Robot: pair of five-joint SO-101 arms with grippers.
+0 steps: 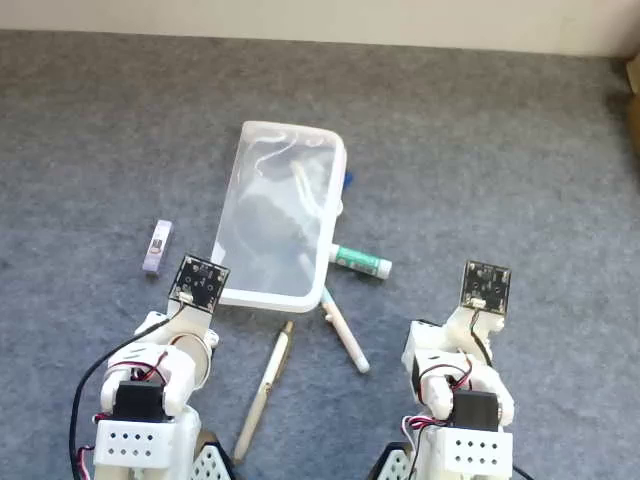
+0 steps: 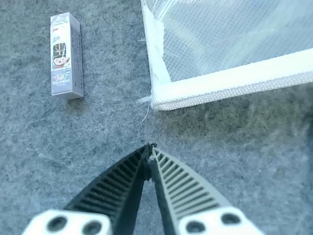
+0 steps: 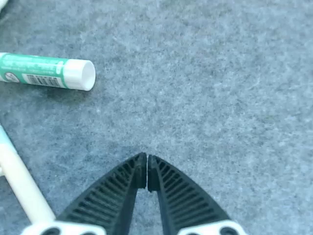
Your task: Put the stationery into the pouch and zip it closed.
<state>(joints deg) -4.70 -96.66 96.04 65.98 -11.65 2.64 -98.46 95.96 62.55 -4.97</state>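
A clear mesh pouch (image 1: pixel 280 215) with white edging lies on the grey carpet in the middle; its corner (image 2: pixel 161 98) sits just ahead of my left gripper (image 2: pixel 149 147), which is shut and empty. A small purple eraser box (image 1: pixel 157 246) (image 2: pixel 66 54) lies to the left of the pouch. A green and white glue stick (image 1: pixel 361 262) (image 3: pixel 46 72) rests by the pouch's right edge. A white pen (image 1: pixel 344 330) (image 3: pixel 22 188) and a cream pen (image 1: pixel 265 385) lie in front of the pouch. My right gripper (image 3: pixel 147 156) is shut and empty, over bare carpet right of the glue stick.
Grey carpet (image 1: pixel 500 150) covers the whole work surface, with open room at the right and far side. A pale wall strip (image 1: pixel 320 20) runs along the far edge. A brown object (image 1: pixel 634 90) pokes in at the far right.
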